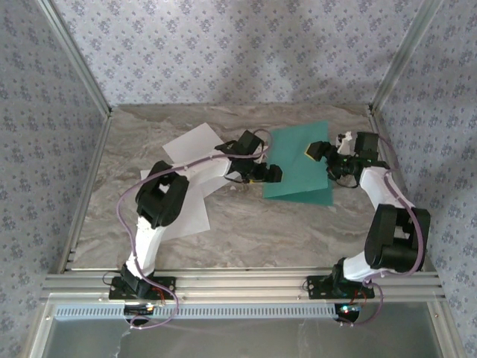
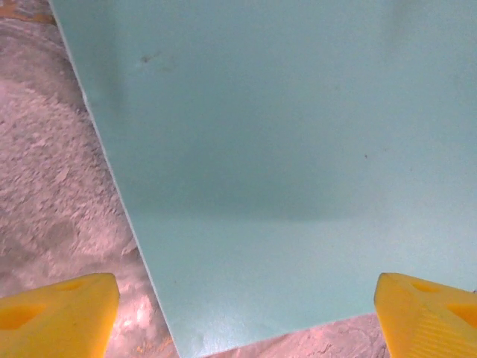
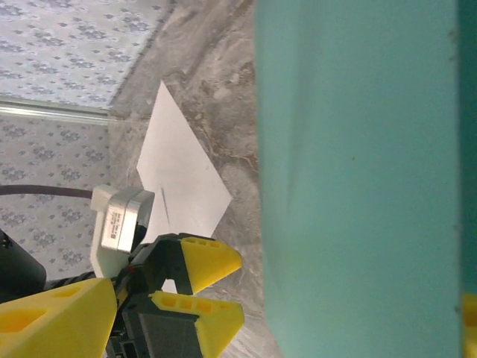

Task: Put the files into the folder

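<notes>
Folder (image 1: 297,160): teal, laid on the marble table (image 1: 246,231).
Files (image 1: 192,143): two white sheets at left, one partly covered by the left arm (image 1: 160,205).
Left gripper (image 1: 262,165): placed at the folder's left edge.
Right gripper (image 1: 322,160): placed at its right edge.

Top view: lit softly and evenly from above, slightly washed out, low in contrast. Darker teal along the near edge of the folder (image 1: 300,162), with faint diffuse shadowing just left of it.

Left wrist view: dimmed across the middle of the folder by a broad, soft-edged shadow band; brighter toward the bottom of the view. Blurred at the yellow fingertips (image 2: 59,313) in the bottom corners of the view.

Right wrist view: out of focus on the folder's close surface, edges smeared. Sharper and brightly lit at the white sheet (image 3: 179,179) left of the folder.
</notes>
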`<state>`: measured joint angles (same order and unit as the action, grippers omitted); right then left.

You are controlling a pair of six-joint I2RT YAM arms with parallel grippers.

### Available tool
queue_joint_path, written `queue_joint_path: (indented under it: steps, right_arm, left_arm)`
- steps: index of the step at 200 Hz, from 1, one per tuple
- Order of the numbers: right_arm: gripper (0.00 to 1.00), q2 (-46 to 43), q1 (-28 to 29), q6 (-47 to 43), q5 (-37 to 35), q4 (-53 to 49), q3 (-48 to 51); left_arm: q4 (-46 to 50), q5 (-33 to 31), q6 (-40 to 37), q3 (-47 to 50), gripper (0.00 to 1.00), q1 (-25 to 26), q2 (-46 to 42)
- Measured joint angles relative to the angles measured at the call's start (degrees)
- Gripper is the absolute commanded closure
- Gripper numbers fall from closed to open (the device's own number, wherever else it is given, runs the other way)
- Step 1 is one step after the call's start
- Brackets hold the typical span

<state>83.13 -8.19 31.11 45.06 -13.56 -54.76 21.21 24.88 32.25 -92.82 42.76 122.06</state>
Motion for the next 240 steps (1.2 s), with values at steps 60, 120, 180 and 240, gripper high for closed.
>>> queue_joint_path:
  steps: [60, 120, 180, 240]
  right_arm:
    - [0.06, -3.3, 2.1, 2.3, 1.1, 0.5, 0.3]
    - [0.06, -3.2, 8.0, 9.5, 2.2, 5.1, -0.7]
    - [0.05, -0.9, 12.4, 14.5, 1.2, 11.3, -4.5]
    - [0.05, 4.1, 15.1, 19.7, 0.6, 17.0, -6.9]
  left_arm:
    - [-4.7, -1.9, 0.9, 8.7, 0.07, 0.0, -7.2]
    - [-5.3, -6.7, 0.9, 12.4, 0.11, 0.0, -18.3]
    - [-7.4, -7.8, 0.2, 12.4, 0.18, -0.7, -24.0]
    - [-7.4, -6.5, -2.9, 12.4, 0.2, -0.7, -24.4]
